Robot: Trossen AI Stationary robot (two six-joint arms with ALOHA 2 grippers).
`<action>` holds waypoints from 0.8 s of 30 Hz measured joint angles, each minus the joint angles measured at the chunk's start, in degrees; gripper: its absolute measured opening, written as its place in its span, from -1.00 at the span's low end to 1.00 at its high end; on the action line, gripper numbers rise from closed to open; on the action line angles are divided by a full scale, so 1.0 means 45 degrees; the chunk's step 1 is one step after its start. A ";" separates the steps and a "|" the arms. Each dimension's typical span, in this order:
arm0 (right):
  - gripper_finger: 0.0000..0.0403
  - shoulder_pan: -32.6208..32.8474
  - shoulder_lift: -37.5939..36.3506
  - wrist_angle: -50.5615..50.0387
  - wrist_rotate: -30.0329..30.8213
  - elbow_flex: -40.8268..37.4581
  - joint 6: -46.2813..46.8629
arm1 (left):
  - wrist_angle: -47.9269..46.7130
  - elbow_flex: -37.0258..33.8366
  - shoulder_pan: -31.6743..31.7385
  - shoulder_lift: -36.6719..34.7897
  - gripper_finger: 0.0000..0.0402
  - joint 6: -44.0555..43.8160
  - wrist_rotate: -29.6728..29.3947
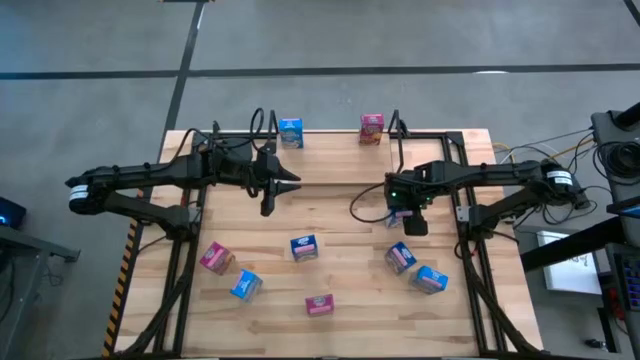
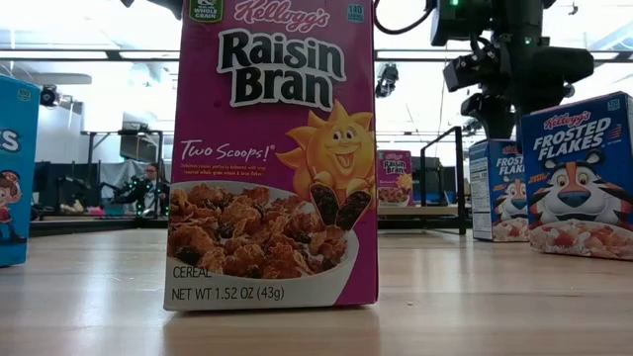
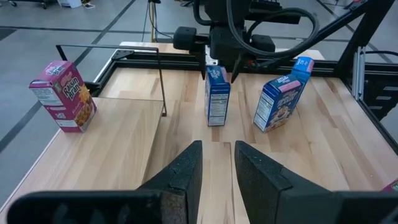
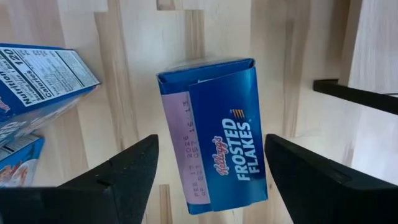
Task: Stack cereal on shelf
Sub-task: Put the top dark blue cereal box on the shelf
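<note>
My right gripper [image 4: 211,142] points down, open, one finger on each side of the top of an upright blue Frosted Flakes cereal box [image 4: 219,134]. I see no touch. The box stands on its base on the table [image 3: 216,96]. My left gripper [image 3: 217,163] hangs above the table's left middle [image 1: 270,195], its fingers a narrow gap apart with nothing between them. The shelf [image 3: 118,140] at the far edge has thin black posts [image 3: 161,84] and a pale tier. On it stand a pink Raisin Bran box [image 3: 64,96] and a blue box [image 1: 291,131].
Several more cereal boxes stand or lie on the near half of the table: blue [image 1: 303,247], pink [image 1: 214,258], blue [image 1: 245,285], pink [image 1: 319,304], and two near my right gripper [image 1: 400,257] [image 1: 430,279]. A black tube frame [image 1: 470,250] edges the table.
</note>
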 joint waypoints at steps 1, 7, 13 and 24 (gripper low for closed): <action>0.35 0.0000 0.0006 0.0006 0.0000 0.0019 0.0004 | 0.0000 0.0000 0.0000 0.0000 -0.62 0.0031 0.0000; 0.15 0.0000 0.0006 -0.0003 0.0000 0.0030 0.0038 | -0.0010 0.0000 0.0000 0.0000 -0.62 0.0036 0.0000; 0.02 0.0000 0.0006 -0.0006 -0.0017 0.0030 0.0155 | -0.0071 0.0000 0.0000 0.0000 -0.62 0.0036 0.0005; -0.03 -0.0005 -0.0048 -0.0485 -0.0078 0.0546 0.0609 | -0.0096 -0.0010 0.0000 0.0000 -0.62 0.0032 0.0005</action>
